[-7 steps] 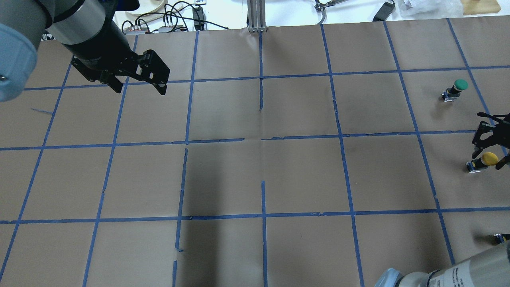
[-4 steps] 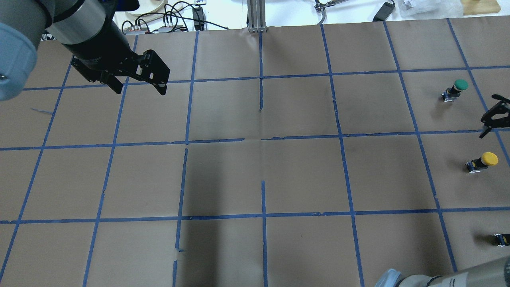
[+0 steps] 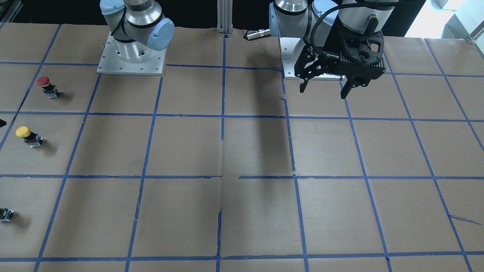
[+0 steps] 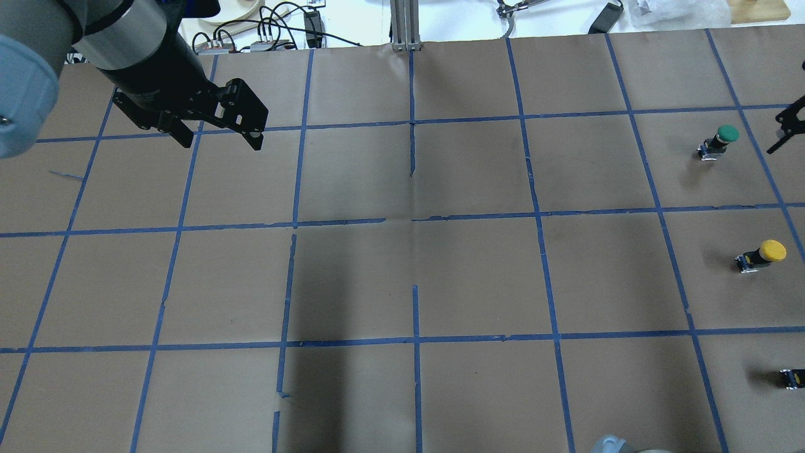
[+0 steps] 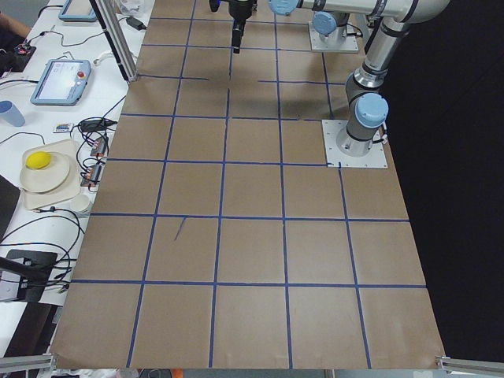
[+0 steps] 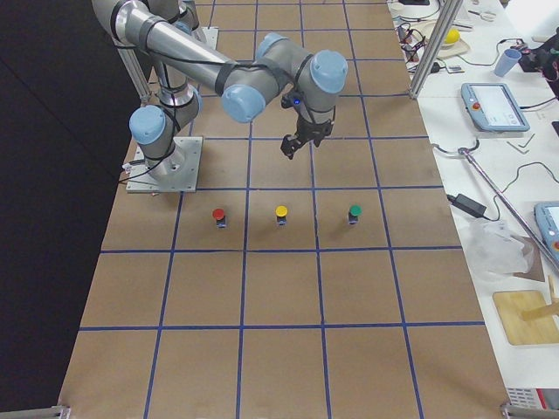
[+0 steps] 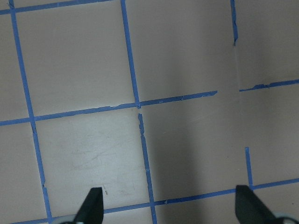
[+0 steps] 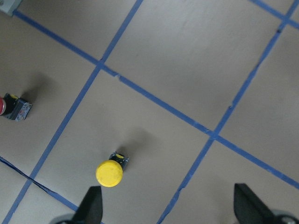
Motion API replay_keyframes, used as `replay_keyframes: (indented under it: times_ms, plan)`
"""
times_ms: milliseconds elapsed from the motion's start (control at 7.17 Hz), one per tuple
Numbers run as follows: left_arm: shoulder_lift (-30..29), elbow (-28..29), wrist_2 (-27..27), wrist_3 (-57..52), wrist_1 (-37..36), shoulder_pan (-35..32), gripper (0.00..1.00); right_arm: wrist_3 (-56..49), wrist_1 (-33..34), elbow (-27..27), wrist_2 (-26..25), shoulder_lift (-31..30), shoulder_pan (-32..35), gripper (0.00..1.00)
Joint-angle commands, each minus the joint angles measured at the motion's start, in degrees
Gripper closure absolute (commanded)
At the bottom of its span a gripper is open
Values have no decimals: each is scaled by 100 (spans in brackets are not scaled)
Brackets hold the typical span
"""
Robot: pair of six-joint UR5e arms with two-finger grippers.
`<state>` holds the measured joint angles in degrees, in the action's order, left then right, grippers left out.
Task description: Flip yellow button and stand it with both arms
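The small yellow mushroom-capped push-button [image 8: 110, 171], on a black-grey switch body, stood cap-up on the brown paper-covered bench [image 4: 478, 277] near the robot's right edge. The left end effector [image 3: 323, 92] and right end effector [image 8: 167, 187] were both spread apart, clear of it.

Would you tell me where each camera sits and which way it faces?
Front-facing: across the table, facing the robot; both arm bases, left gripper.
Overhead: behind the robot, looking forward and down; left arm, yellow button.
Exterior left: table's end, along it; left arm near.
Exterior right: opposite end; right arm near, right gripper.
Left wrist: down on bare paper; its fingers.
Right wrist: down on the yellow button; its fingers.
Shared: overhead and right wrist show the yellow button.
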<state>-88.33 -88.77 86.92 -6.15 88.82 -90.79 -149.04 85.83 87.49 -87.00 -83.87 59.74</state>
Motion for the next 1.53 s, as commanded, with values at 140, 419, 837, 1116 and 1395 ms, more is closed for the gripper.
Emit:
replay_keyframes:
  times_ms: [140, 419, 837, 1116, 1395]
  plan:
    - [0, 9, 9, 44, -5, 0, 0, 2830, -541, -802, 304, -16, 1308, 0]
    - [-26, -26, 1, 480, 13, 18, 0, 5013, -515, -926, 787, -7, 1978, 0]
    - [-26, 9, 1, 484, 30, 18, 0, 7951, -523, -997, 1248, 55, 2723, 0]
    - [-26, 9, -26, 483, 22, 26, 0, 10095, -305, -997, 1168, 46, 3183, 0]
    - [-8, 9, -43, 483, 22, 61, 0, 11354, -224, -980, 799, -41, 3289, 0]
